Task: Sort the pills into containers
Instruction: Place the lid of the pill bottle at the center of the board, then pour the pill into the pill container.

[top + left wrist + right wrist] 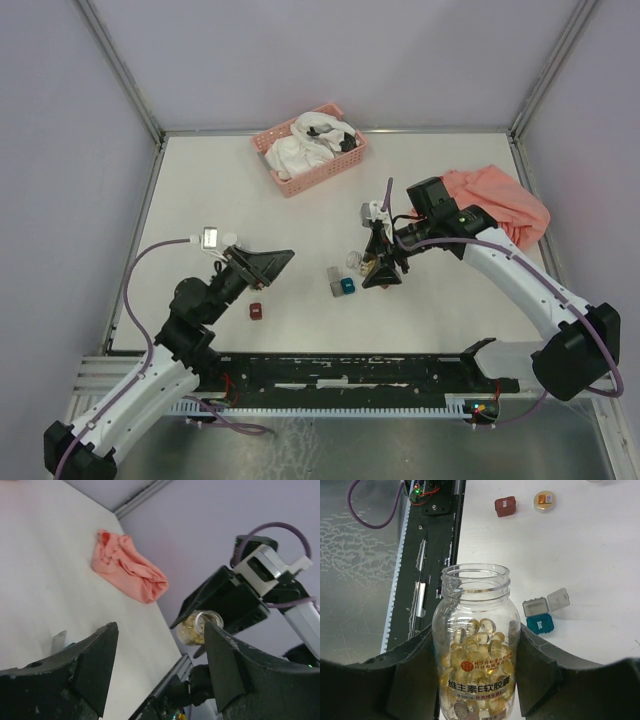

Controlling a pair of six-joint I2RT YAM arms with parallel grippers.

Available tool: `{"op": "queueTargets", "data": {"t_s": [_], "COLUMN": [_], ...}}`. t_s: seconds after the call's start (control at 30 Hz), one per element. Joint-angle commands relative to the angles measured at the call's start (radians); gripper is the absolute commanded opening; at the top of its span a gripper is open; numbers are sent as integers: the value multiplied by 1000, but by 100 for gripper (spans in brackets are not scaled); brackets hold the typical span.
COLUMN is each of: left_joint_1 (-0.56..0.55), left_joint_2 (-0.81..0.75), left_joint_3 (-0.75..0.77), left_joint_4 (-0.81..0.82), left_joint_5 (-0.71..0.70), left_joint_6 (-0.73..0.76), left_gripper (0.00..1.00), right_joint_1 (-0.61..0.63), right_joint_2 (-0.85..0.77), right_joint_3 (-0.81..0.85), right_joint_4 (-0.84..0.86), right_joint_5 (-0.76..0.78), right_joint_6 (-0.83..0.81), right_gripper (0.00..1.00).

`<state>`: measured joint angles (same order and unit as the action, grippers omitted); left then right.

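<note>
A clear jar (476,645) with its mouth uncapped holds the yellowish-amber pills (479,647). My right gripper (476,630) is shut on the jar's sides and holds it above the table (380,268). Just beyond the jar sit a grey container (538,606) with its lid flipped open and a teal container (540,624), touching each other. A dark red container (505,506) lies apart, closer to the left arm (256,311). My left gripper (161,630) is open and empty, hanging above the table (278,268) and facing the jar (199,627).
A small round gold-topped piece (544,500) lies beside the red container. A pink slatted basket (345,165) with white and dark items stands at the back. A crumpled pink cloth (505,205) lies at the right. The black base rail (350,372) runs along the near edge.
</note>
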<state>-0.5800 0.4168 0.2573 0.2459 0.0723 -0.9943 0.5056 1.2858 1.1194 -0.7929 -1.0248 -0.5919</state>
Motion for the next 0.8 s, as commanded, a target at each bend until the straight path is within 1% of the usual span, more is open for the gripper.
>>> {"op": "queueTargets", "data": {"t_s": [0.0,0.07,0.1,0.13,0.27,0.4,0.47,0.57,0.67,0.77], "left_joint_1": [-17,-57,-88,-151,-374,-513,-560,-610,-640,-654], "left_joint_2": [78,135,162,189,302,424,483,561,620,664], "left_joint_3": [-15,32,49,69,174,300,359,435,490,531], "left_joint_4": [394,397,395,389,275,104,21,-70,-127,-150], "left_joint_5": [174,140,101,52,-255,-480,-581,-680,-738,-766], "left_joint_6": [-84,-88,-83,-69,-8,-30,-56,-71,-86,-113], "left_gripper": [77,78,80,83,89,92,92,92,91,88], "right_joint_1": [-6,-6,-6,-6,-7,-8,-8,-9,-8,-8], "right_joint_2": [-31,-30,-29,-29,-32,-32,-34,-35,-36,-37], "right_joint_3": [-3,-3,-3,-4,-3,-3,-3,-3,-3,-3], "right_joint_4": [33,33,33,32,32,32,30,30,30,30], "right_joint_5": [-51,-50,-49,-48,-46,-45,-44,-41,-38,-37], "right_joint_6": [-21,-24,-25,-26,-26,-27,-27,-26,-26,-26], "right_gripper": [2,2,2,2,2,2,2,2,2,2]}}
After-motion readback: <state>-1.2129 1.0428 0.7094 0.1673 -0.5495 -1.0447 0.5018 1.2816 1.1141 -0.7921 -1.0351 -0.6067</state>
